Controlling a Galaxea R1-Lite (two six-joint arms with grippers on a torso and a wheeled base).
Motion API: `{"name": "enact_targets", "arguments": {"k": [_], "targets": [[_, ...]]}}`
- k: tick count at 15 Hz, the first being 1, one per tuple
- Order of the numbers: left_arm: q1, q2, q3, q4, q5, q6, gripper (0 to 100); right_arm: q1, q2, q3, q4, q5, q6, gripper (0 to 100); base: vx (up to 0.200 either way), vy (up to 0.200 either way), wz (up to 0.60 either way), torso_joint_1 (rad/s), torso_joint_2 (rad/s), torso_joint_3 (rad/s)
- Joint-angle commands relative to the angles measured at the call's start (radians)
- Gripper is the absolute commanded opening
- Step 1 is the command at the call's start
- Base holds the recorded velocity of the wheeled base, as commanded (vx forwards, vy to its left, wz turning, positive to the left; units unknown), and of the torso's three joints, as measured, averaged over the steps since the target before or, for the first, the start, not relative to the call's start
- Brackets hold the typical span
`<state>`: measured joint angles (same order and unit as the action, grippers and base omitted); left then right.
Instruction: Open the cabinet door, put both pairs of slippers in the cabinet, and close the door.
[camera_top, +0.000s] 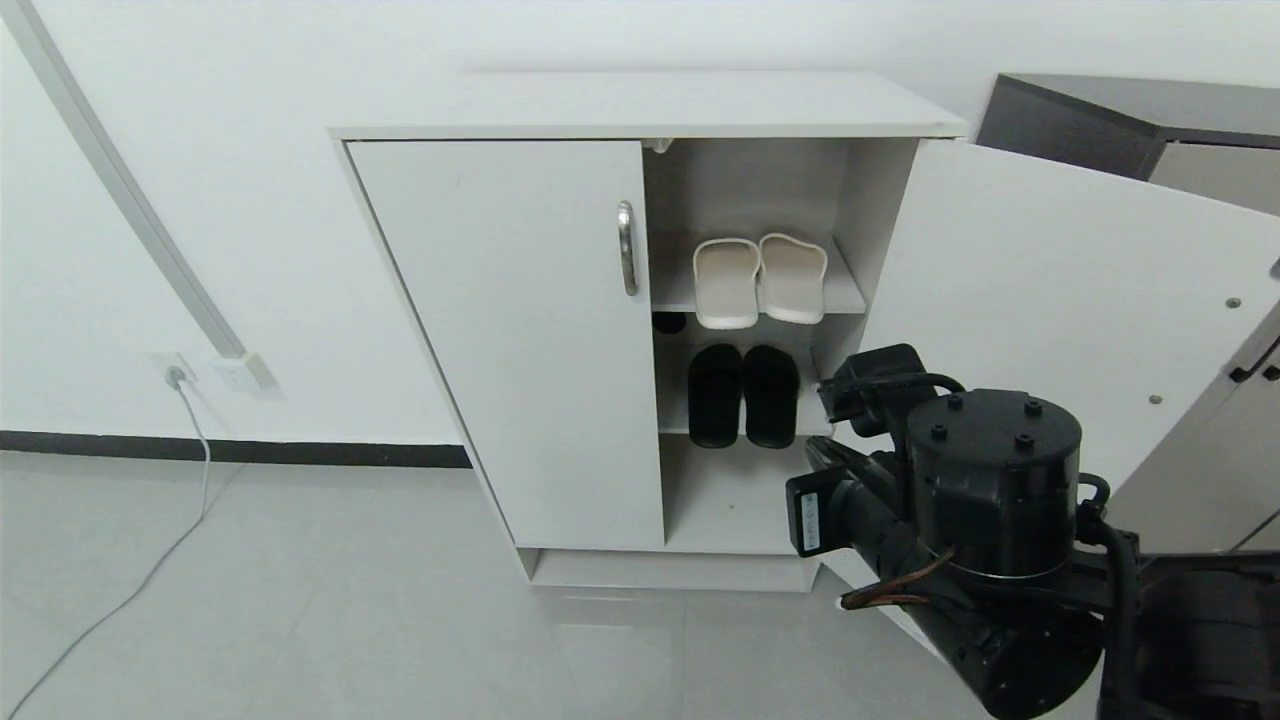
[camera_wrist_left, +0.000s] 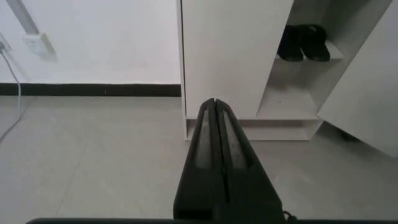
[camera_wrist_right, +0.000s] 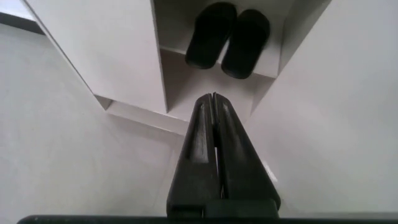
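Two pairs sit in the cabinet (camera_top: 650, 105): head view has the white slippers (camera_top: 760, 280) shelved at twelve o'clock of the black slippers (camera_top: 743, 395); the wrist views catch the black ones. There's the open door (camera_top: 1050, 290) at three o'clock, shut door (camera_top: 510, 340) at nine, wall socket (camera_top: 175, 372) beyond. And the left gripper (camera_wrist_left: 214, 102) and right gripper (camera_wrist_right: 214, 99): both pressed together, empty.

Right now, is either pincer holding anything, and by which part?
Nothing is held. The left pincer and right pincer are both shut, empty; the black slippers and white slippers lie inside the cabinet.
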<state>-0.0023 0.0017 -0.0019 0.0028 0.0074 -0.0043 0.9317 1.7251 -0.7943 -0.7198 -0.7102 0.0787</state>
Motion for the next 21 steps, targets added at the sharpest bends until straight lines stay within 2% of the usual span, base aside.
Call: {"name": "enact_targets", "arguments": {"k": [1,12,21], "targets": [[0.001,0.000,0.000,0.000,0.000,0.000,0,0.001,0.002,0.003,-0.001,0.000,-0.002,0,0.000,0.000,0.00,0.115,-0.47,-0.364],[0.001,0.001,0.000,0.000,0.000,0.000,0,0.001,0.001,0.003,-0.001,0.000,-0.002,0,0.000,0.000,0.00,0.154,-0.48,-0.324],[0.001,0.001,0.000,0.000,0.000,0.000,0,-0.001,0.001,0.017,-0.001,0.000,-0.002,0,0.000,0.000,0.00,0.219,-0.53,-0.314]]}}
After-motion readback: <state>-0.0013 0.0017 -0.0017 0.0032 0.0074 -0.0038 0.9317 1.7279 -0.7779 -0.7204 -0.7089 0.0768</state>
